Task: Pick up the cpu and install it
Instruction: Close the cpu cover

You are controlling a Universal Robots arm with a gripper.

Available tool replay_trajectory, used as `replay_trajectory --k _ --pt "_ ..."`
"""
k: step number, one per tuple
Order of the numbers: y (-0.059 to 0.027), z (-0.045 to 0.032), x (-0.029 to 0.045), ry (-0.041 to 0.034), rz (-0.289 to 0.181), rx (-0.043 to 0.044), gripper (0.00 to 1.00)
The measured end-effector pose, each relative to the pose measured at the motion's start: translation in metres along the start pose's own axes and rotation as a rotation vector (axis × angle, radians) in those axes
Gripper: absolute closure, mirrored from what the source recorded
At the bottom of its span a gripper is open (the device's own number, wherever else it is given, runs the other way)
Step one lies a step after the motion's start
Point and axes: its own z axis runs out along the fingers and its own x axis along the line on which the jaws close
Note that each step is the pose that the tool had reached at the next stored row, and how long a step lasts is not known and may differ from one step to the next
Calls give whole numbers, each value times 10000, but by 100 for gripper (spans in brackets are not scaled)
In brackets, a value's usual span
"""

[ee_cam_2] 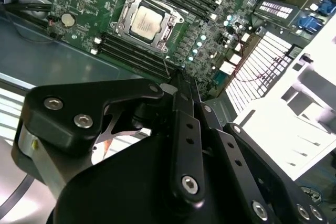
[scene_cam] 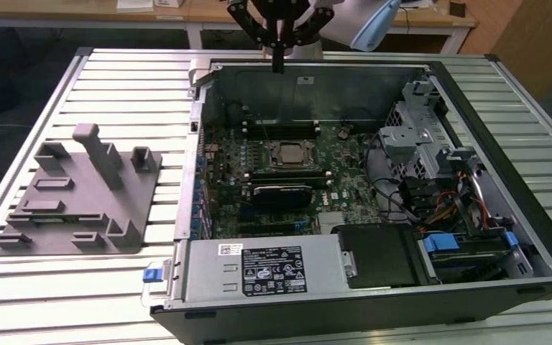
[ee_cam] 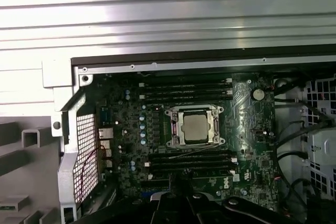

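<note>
The cpu is a small silvery square lying flat in the socket frame on the green motherboard inside the open computer case. Both wrist views look down on it from a distance: the cpu sits inside the metal frame. My gripper hangs above the case's far wall, well above and behind the socket. Its black fingers are pressed together with nothing between them. The gripper shows as a dark shape at the picture's edge.
A grey fixture with upright posts stands on the slatted table at the exterior view's left of the case. Inside the case are memory slots, a black module, a power supply, drive cages and cables.
</note>
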Motion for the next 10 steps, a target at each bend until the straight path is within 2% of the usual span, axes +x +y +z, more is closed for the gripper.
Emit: replay_trajectory --k 5,10 --pt "-2 77 0 -81 -1 -5 89" --pt "-3 132 0 -207 -2 -17 89"
